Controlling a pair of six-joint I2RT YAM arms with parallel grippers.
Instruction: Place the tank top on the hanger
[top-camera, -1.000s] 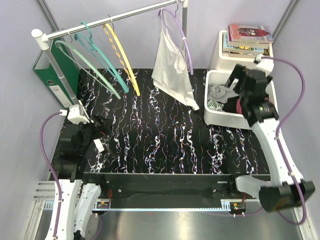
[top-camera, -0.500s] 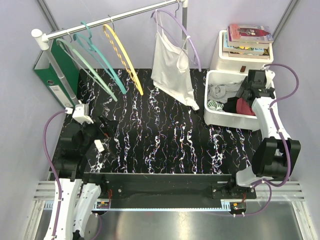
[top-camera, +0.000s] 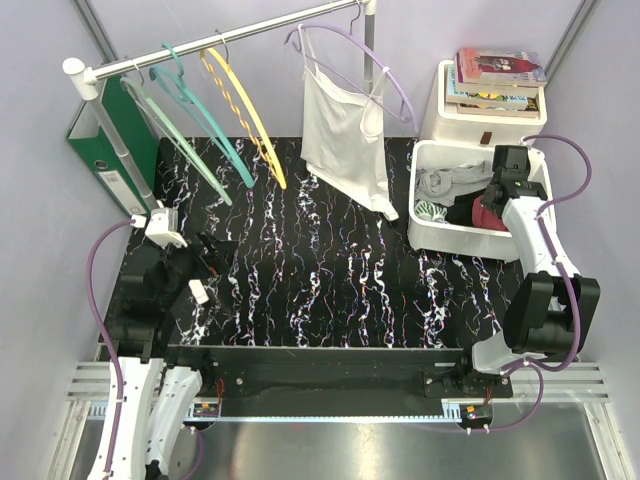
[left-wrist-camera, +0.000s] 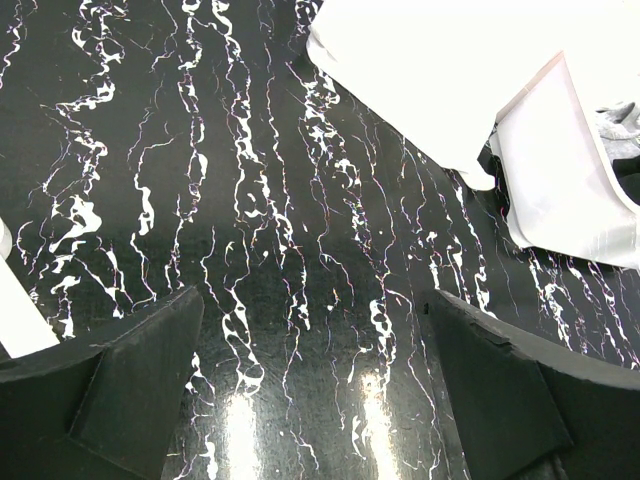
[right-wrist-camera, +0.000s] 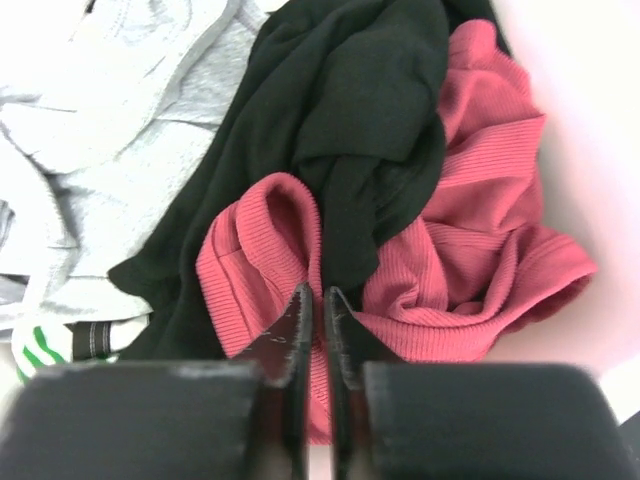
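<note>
Now, from above: the tank top (top-camera: 490, 213) is bunched in the bin (top-camera: 416, 215), no long axis readable; the hanger (top-camera: 250, 112) is slanted hook-up on the rail (top-camera: 270, 27). Left wrist: left gripper (left-wrist-camera: 312, 300) held wide open. Right wrist: right gripper (right-wrist-camera: 315, 292) pressed closed at the red folds. Pickup stage, it is judged; lifting comes next.

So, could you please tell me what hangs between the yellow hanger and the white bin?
In the top view, a white camisole on a lilac hanger hangs between the yellow hanger and the white bin.
</note>
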